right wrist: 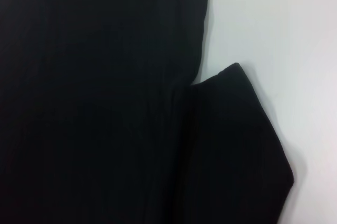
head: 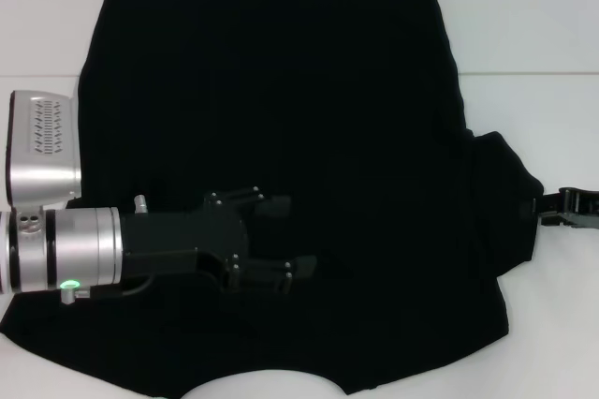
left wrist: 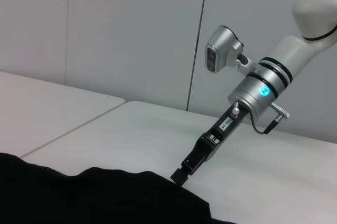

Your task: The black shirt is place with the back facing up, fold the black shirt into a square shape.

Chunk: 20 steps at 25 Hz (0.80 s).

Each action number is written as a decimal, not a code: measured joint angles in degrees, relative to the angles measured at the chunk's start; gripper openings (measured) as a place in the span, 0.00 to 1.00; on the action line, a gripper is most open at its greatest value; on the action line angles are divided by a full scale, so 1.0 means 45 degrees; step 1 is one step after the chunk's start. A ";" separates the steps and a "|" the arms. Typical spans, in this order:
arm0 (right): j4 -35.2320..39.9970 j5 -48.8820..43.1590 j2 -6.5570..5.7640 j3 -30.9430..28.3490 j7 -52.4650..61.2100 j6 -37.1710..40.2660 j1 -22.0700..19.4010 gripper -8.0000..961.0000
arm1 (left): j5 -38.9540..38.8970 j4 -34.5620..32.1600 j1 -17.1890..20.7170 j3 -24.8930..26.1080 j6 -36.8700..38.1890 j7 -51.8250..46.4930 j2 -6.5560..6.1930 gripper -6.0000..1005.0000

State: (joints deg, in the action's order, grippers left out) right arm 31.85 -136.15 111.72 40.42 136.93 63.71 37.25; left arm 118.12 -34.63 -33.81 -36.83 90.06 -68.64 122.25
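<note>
Left pincer [head: 285,238] is reaching in from 9 o'clock and hovering over the lower-left body of the black shirt [head: 281,99], fingers spread wide, nothing between them. The black shirt is lying flat on the white worktop [head: 543,118], covering most of the head view; its left sleeve looks already folded in, judging by the straight left edge, while the right sleeve [head: 501,202] is sticking out at 3 o'clock. Right pincer [head: 554,210] is sitting at that sleeve's outer edge; in the left wrist view its tip [left wrist: 181,174] is meeting the cloth, jaws still part open at the hem, though the actual contact is too dark to confirm. Judgement: step in hand is folding the right sleeve inward. To do it well: lift only slightly, carry the sleeve toward 9 o'clock, keep the crease parallel to the side seam. Left pincer could be pinning the body so it is not dragging. Risk: soft fabric bunching or slipping.
</note>
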 joint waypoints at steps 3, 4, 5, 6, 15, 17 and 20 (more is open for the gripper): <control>0.0001 0.0002 0.0028 0.0046 0.0000 -0.0060 0.0031 0.47 | 0.0000 -0.0001 0.0018 0.0031 -0.0004 -0.0002 0.0000 0.90; -0.0001 0.0002 0.0037 0.0057 0.0000 -0.0071 0.0040 0.47 | 0.0000 0.0000 0.0020 0.0059 -0.0005 -0.0001 0.0000 0.90; -0.0005 0.0002 0.0044 0.0067 0.0000 -0.0074 0.0044 0.47 | 0.0000 0.0000 0.0020 0.0059 -0.0005 -0.0001 0.0000 0.90; -0.0007 0.0002 0.0045 0.0071 0.0000 -0.0078 0.0047 0.47 | 0.0000 0.0000 0.0031 0.0097 -0.0001 -0.0001 0.0000 0.90; -0.0009 0.0003 0.0122 0.0100 -0.0103 -0.0078 0.0068 0.32 | 0.0000 -0.0012 0.0080 0.0119 0.0006 -0.0001 0.0000 0.90; -0.0007 0.0003 0.0130 0.0101 -0.0104 -0.0078 0.0064 0.28 | 0.0000 -0.0043 0.0096 0.0120 0.0006 -0.0001 0.0002 0.90; -0.0004 0.0003 0.0134 0.0100 -0.0107 -0.0078 0.0045 0.22 | 0.0000 -0.0064 0.0104 0.0119 0.0006 -0.0002 0.0015 0.90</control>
State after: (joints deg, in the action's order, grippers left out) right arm 31.84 -136.14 112.32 40.87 136.45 63.36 37.45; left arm 118.12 -34.91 -33.35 -36.29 90.09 -68.65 122.32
